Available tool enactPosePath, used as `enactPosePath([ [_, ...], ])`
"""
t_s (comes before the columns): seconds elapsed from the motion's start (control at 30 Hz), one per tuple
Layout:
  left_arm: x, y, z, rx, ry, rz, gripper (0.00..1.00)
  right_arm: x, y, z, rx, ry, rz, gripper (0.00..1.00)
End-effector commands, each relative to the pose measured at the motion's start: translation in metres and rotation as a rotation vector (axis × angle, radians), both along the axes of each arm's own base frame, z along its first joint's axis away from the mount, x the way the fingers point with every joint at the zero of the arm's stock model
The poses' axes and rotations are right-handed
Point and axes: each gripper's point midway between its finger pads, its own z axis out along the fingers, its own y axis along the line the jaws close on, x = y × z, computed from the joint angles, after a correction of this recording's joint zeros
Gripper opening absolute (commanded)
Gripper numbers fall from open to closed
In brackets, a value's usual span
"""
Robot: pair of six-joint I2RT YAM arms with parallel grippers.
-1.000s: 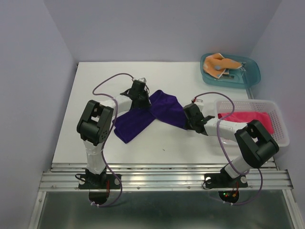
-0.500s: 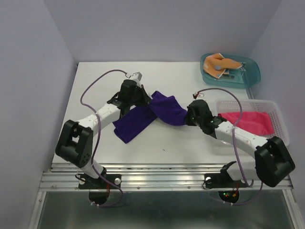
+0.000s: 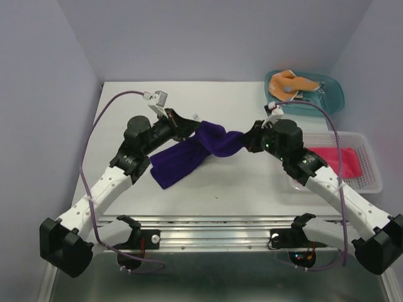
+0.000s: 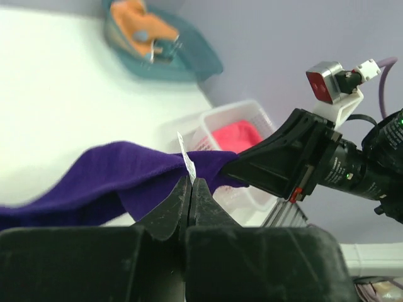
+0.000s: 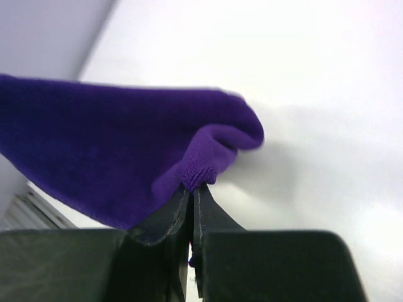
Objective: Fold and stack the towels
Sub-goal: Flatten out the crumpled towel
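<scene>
The dark purple towel (image 3: 189, 154) hangs between both arms above the table, its lower end trailing on the white surface. My left gripper (image 3: 195, 128) is shut on one corner of the purple towel (image 4: 119, 173), a white tag (image 4: 186, 156) just above the fingertips. My right gripper (image 3: 247, 139) is shut on the other corner of the purple towel (image 5: 113, 145). The pink-red towel (image 3: 337, 158) lies in the white basket (image 3: 371, 182). The orange dotted towel (image 3: 286, 83) sits in the teal tray (image 3: 337, 94).
The white basket stands at the table's right edge and the teal tray at the back right corner. Purple walls close in the table on the left, back and right. A metal rail (image 3: 214, 236) runs along the near edge.
Both arms have stretched out and lifted. The grippers rose with the towel's corners, so its upper part left the table and now spans between them.
</scene>
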Motion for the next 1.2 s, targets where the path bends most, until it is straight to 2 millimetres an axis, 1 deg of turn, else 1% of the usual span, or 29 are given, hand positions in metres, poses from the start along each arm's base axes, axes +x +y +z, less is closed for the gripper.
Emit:
enactPosePath([
  [0.0, -0.021, 0.02, 0.109, -0.134, -0.248, 0.054, 0.0, -0.009, 0.014, 0.137, 0.146, -0.28, 0.115, 0.01],
  [0.03, -0.024, 0.024, 0.122, -0.142, -0.27, 0.063, 0.0, -0.013, 0.015, 0.157, 0.161, -0.315, 0.131, 0.01],
  [0.07, -0.027, 0.027, 0.132, -0.143, -0.278, 0.075, 0.0, -0.017, 0.014, 0.189, 0.19, -0.37, 0.141, 0.01],
  [0.1, -0.036, 0.034, 0.161, -0.165, -0.335, 0.084, 0.0, -0.021, 0.015, 0.201, 0.19, -0.389, 0.164, 0.01],
  [0.13, -0.039, 0.039, 0.173, -0.172, -0.348, 0.1, 0.0, -0.024, 0.016, 0.213, 0.196, -0.412, 0.178, 0.01],
  [0.17, -0.04, 0.043, 0.181, -0.173, -0.349, 0.123, 0.0, -0.03, 0.012, 0.241, 0.219, -0.462, 0.182, 0.01],
  [0.2, -0.047, 0.051, 0.204, -0.196, -0.388, 0.141, 0.0, -0.031, 0.011, 0.246, 0.211, -0.471, 0.182, 0.01],
  [0.27, -0.051, 0.059, 0.219, -0.208, -0.407, 0.171, 0.0, -0.035, 0.007, 0.266, 0.214, -0.507, 0.179, 0.01],
  [0.3, -0.05, 0.065, 0.223, -0.211, -0.4, 0.208, 0.0, -0.037, 0.001, 0.284, 0.217, -0.542, 0.157, 0.01],
  [0.33, -0.05, 0.073, 0.233, -0.227, -0.404, 0.25, 0.0, -0.036, 0.0, 0.29, 0.216, -0.552, 0.152, 0.01],
  [0.37, -0.049, 0.077, 0.236, -0.232, -0.406, 0.273, 0.0, -0.035, 0.0, 0.296, 0.214, -0.559, 0.149, 0.01],
  [0.4, -0.048, 0.082, 0.24, -0.239, -0.408, 0.296, 0.0, -0.032, 0.0, 0.294, 0.195, -0.549, 0.14, 0.01],
  [0.43, -0.045, 0.084, 0.24, -0.238, -0.405, 0.315, 0.0, -0.028, 0.001, 0.303, 0.191, -0.554, 0.133, 0.01],
  [0.53, -0.03, 0.088, 0.234, -0.221, -0.379, 0.38, 0.0, -0.012, -0.001, 0.301, 0.15, -0.531, 0.085, 0.01],
  [0.57, -0.021, 0.094, 0.231, -0.216, -0.368, 0.431, 0.0, 0.0, 0.003, 0.292, 0.13, -0.51, 0.069, 0.01],
  [0.6, -0.009, 0.093, 0.226, -0.201, -0.351, 0.454, 0.0, 0.01, 0.002, 0.288, 0.107, -0.506, 0.041, 0.01],
  [0.67, 0.006, 0.098, 0.22, -0.178, -0.331, 0.513, 0.0, 0.022, 0.002, 0.287, 0.089, -0.508, 0.009, 0.01],
  [0.7, 0.016, 0.096, 0.22, -0.162, -0.326, 0.528, 0.0, 0.037, 0.007, 0.279, 0.06, -0.498, -0.001, 0.01],
  [0.73, 0.022, 0.098, 0.222, -0.158, -0.324, 0.542, 0.0, 0.042, 0.008, 0.28, 0.054, -0.499, -0.007, 0.01],
  [0.77, 0.03, 0.104, 0.221, -0.148, -0.316, 0.567, 0.0, 0.05, 0.001, 0.292, 0.057, -0.518, -0.05, 0.01],
  [0.8, 0.036, 0.106, 0.227, -0.153, -0.318, 0.575, 0.0, 0.062, 0.004, 0.29, 0.04, -0.51, -0.064, 0.01],
  [0.83, 0.039, 0.108, 0.229, -0.156, -0.319, 0.576, 0.0, 0.066, 0.004, 0.293, 0.038, -0.514, -0.075, 0.01],
  [0.87, 0.039, 0.112, 0.233, -0.159, -0.333, 0.568, 0.0, 0.064, 0.001, 0.311, 0.055, -0.547, -0.086, 0.01],
  [0.93, 0.031, 0.116, 0.244, -0.175, -0.362, 0.566, 0.0, 0.063, 0.005, 0.318, 0.064, -0.554, -0.061, 0.01],
  [0.97, 0.02, 0.12, 0.252, -0.192, -0.386, 0.563, 0.0, 0.059, 0.007, 0.325, 0.078, -0.566, -0.046, 0.01],
  [1.07, 0.002, 0.122, 0.258, -0.219, -0.416, 0.536, 0.0, 0.035, 0.011, 0.34, 0.117, -0.589, 0.042, 0.01],
  [1.1, -0.012, 0.126, 0.263, -0.239, -0.432, 0.527, 0.0, 0.02, 0.015, 0.343, 0.133, -0.589, 0.104, 0.01],
  [1.13, -0.019, 0.127, 0.266, -0.251, -0.439, 0.522, 0.0, 0.016, 0.021, 0.34, 0.143, -0.575, 0.139, 0.01],
  [1.17, -0.037, 0.126, 0.272, -0.276, -0.461, 0.473, 0.0, -0.003, 0.023, 0.347, 0.175, -0.589, 0.201, 0.01],
])
